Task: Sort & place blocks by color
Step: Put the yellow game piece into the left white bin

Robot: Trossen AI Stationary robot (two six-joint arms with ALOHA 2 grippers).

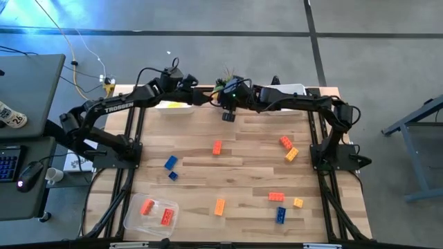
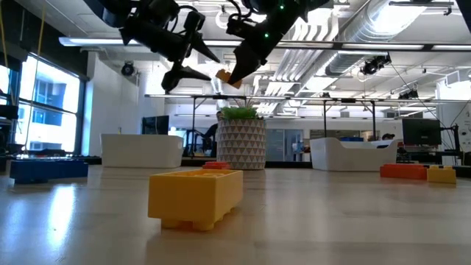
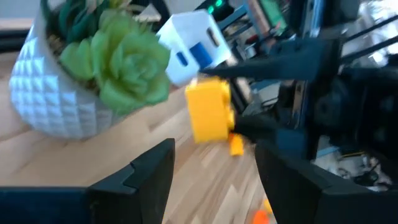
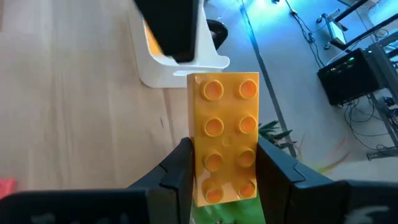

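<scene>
My right gripper [image 4: 224, 152] is shut on a yellow-orange studded block [image 4: 224, 118], high above the far middle of the table beside the potted plant [image 1: 227, 84]. The low view shows that block [image 2: 224, 76] well off the table. My left gripper [image 3: 214, 158] is open and hovers just left of it [image 1: 204, 97], its fingers pointing at the held block [image 3: 210, 109] without touching it. Several red-orange, yellow-orange and blue blocks lie flat on the table, such as a red-orange one [image 1: 217, 147] and a blue one [image 1: 170, 162]. My right gripper pinches the yellow-orange block between its two fingers, one on each long side [image 4: 194, 158], near one end of the block. The rest of the block sticks out past the fingertips, studs toward the wrist camera. The block is lifted clear, high over the table.
A white tray [image 1: 173, 107] holding yellow pieces sits at the far left, another white tray [image 1: 291, 90] at the far right. A clear tray [image 1: 131, 220] near the front left holds two red-orange blocks. The plant in its white pot [image 2: 241, 143] stands at the far middle.
</scene>
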